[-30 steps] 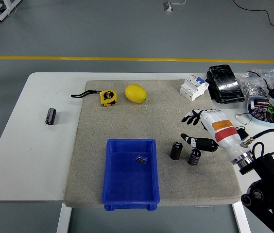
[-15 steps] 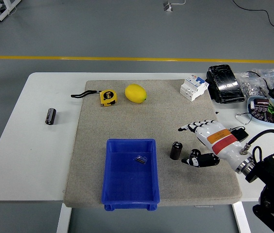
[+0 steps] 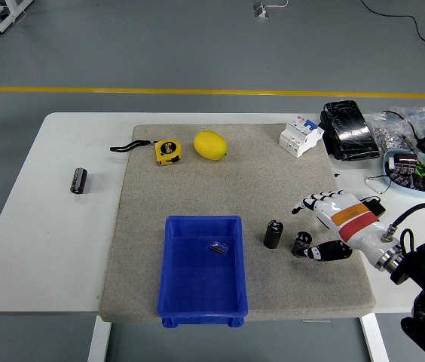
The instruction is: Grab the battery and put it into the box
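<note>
While your right hand (image 3: 325, 226) only touches one battery (image 3: 301, 243), fingers splayed, it holds nothing.
Watch the upright battery (image 3: 273, 234) at 9 o'clock; the box (image 3: 202, 270) route crosses it.

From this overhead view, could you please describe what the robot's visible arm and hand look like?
Only the right arm shows. Its right hand has a white back and black fingers with white segments. The white forearm carries an orange label beside a red band, then a silver ring at the wrist joint. Behind it the arm is black, with a black cable looping over it.
</note>
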{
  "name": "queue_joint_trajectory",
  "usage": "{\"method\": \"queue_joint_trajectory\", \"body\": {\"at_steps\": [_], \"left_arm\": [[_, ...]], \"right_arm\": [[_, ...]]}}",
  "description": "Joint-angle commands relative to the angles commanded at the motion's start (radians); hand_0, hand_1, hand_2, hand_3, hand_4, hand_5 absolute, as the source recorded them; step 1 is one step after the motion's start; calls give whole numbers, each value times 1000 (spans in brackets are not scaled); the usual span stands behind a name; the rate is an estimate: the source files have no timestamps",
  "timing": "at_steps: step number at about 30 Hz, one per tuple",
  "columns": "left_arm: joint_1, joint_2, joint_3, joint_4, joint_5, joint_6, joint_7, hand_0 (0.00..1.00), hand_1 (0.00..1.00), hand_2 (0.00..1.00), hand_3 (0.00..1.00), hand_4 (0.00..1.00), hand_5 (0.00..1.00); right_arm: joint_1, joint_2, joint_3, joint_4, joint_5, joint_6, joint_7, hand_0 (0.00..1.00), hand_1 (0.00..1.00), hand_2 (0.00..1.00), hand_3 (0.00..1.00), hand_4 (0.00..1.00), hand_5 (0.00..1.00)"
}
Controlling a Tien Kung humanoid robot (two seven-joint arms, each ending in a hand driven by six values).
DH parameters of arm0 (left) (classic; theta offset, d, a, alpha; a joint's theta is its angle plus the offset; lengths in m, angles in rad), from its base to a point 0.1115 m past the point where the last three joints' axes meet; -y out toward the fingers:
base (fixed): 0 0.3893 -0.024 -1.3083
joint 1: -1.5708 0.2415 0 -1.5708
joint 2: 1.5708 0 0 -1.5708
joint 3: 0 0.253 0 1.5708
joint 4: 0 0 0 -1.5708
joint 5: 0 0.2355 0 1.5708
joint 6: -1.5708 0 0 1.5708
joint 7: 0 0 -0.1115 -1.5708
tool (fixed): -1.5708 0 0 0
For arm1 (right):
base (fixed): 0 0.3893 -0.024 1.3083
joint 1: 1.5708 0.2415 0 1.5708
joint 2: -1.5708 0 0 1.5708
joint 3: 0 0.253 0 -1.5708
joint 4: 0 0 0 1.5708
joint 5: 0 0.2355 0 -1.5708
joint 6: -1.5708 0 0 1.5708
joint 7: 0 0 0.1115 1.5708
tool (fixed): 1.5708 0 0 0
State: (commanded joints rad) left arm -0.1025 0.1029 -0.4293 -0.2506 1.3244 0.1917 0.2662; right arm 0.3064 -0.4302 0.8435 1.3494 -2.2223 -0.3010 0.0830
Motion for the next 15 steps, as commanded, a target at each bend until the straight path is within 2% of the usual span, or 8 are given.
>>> {"method": "queue_joint_trajectory", "body": {"at_steps": [15], "left_arm": [[-1,-1,-3,-2,8,-6,0,692,639,679,622,624,683]], "right_arm": [[21,21,-48,-78,52,-14,10,461,547,626,577,998,356]]}}
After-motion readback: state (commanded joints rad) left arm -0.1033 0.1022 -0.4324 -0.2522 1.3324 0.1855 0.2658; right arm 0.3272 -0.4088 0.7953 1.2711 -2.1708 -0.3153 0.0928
